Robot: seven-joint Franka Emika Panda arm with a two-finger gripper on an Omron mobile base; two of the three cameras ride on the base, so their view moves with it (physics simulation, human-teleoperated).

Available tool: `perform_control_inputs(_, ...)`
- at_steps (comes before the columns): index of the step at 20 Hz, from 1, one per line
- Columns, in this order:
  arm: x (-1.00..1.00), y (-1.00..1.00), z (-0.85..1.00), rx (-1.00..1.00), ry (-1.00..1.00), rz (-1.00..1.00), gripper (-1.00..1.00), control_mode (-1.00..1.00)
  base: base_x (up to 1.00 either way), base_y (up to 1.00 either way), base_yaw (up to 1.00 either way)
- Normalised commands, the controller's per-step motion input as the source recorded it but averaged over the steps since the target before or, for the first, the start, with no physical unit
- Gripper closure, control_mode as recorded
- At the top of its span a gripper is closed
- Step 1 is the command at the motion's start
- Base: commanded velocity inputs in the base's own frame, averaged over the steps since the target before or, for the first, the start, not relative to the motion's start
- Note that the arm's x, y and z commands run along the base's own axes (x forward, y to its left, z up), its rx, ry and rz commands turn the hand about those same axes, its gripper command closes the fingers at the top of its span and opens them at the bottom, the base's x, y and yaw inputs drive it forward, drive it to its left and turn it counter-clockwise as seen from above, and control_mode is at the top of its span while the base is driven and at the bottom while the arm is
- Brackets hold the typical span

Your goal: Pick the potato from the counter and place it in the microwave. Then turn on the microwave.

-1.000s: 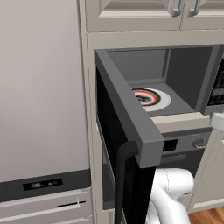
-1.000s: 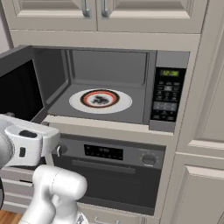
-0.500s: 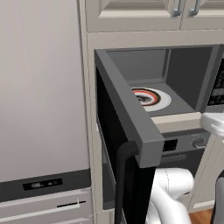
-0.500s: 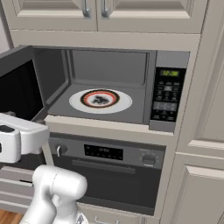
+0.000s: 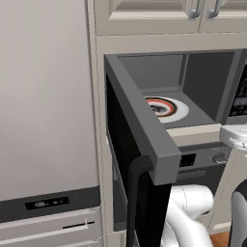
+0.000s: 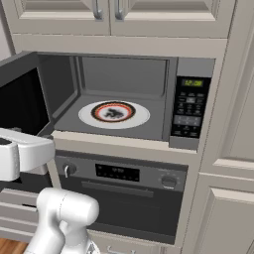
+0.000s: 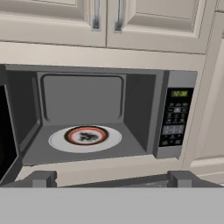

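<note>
A: What do you have on your left side, operator?

B: On your left stands the wide black glass door [image 5: 130, 159] of the built-in dark grey microwave [image 7: 144, 109]. It is swung fully open toward you, and its vertical black handle [image 5: 136, 193] is on the near edge.

A: And in the middle?

B: You look straight into the open grey cavity. The white round plate [image 7: 59, 141] with a red-and-black ring lies flat on the cavity floor, a little left of centre. In the middle of the ring there is a dark patch. I cannot tell if this is the small brown potato or only the pattern of the plate.

A: How is your tool?

B: Your two-finger dark gripper [image 7: 113, 179] is released. Its fingertips [image 7: 41, 178] stand wide apart at the front sill of the microwave, with nothing between them.

A: And to the right?

B: There you see the black keypad panel [image 7: 175, 120] with a small green display on top. Under the microwave sits the dark oven [image 6: 124, 173] with round knobs, and above it are the pale cream cupboard doors [image 7: 57, 17].
</note>
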Motion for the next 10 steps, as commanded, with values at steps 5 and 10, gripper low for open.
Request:
perform_control_inputs(5,0.0,0.0,0.0,0.0,0.0,0.0,-1.0,1.0,0.0,-0.13,0.0)
perform_control_inputs(10,0.0,0.0,0.0,0.0,0.0,0.0,-1.0,1.0,0.0,-0.44,0.0)
